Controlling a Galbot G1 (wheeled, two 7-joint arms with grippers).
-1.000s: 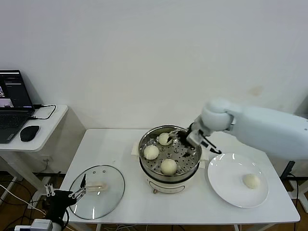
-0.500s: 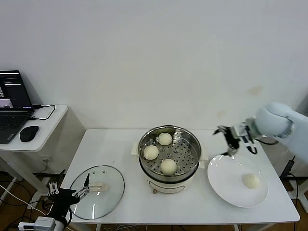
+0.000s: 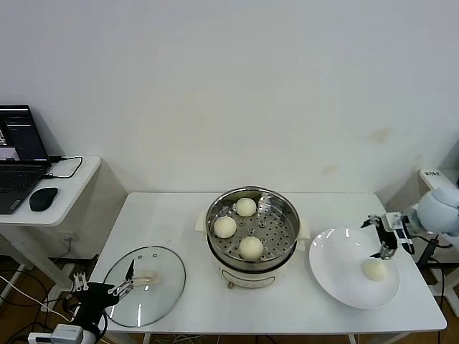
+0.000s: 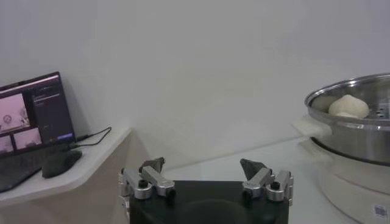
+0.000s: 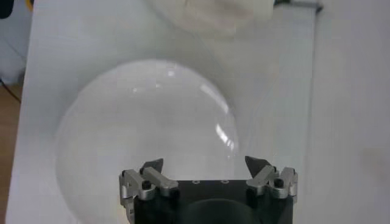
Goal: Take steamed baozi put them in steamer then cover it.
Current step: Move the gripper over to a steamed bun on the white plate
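While steamer [image 3: 252,231] holds three baozi [image 3: 251,248], plate [image 3: 337,269] holds one.

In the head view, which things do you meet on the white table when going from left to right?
Cover → steamer with three baozi → plate → last baozi → right gripper, open.

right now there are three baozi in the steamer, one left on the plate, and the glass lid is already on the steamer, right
Not quite. The lid is not on the steamer; it lies flat on the table to the steamer's left, as the head view shows. The rest holds: three baozi sit in the steamer and one baozi remains on the plate.
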